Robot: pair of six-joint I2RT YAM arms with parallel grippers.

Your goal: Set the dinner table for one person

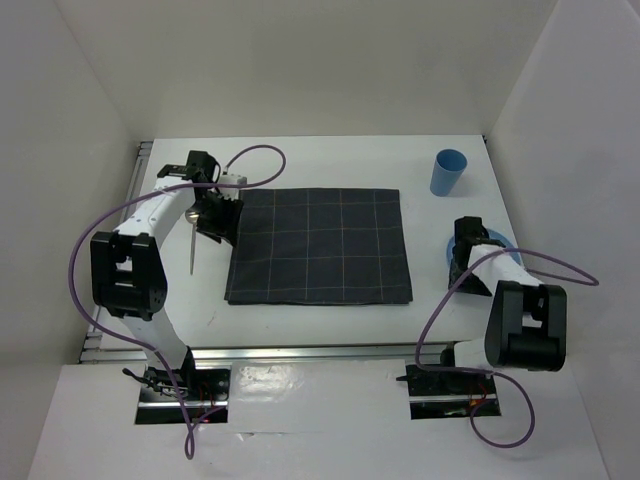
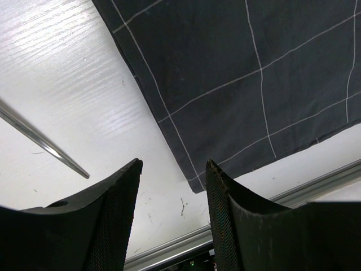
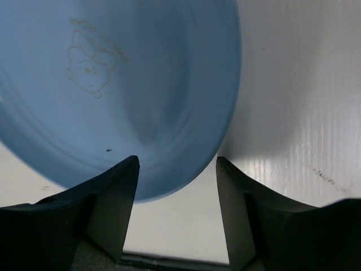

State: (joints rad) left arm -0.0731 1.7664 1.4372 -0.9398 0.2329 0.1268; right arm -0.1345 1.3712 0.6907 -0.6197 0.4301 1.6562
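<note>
Noted right gripper [image 3: 177, 161] released, jaws apart, with the near rim of a blue plate [image 3: 141, 84] showing in the gap; unable to tell whether either finger touches it. Found left gripper [image 2: 174, 164] likewise released, gripping nothing, hovering over white table [image 2: 67, 84] beside the left edge of a dark checked mat [image 2: 254, 73], with a thin metal utensil [image 2: 39, 141] lying on the table to its left, apart from the mat. Recorded table bearing mat at centre, plate near right edge under the right arm, and blue cup [image 1: 448, 172] upright past the mat's far-right corner, apart from it.
</note>
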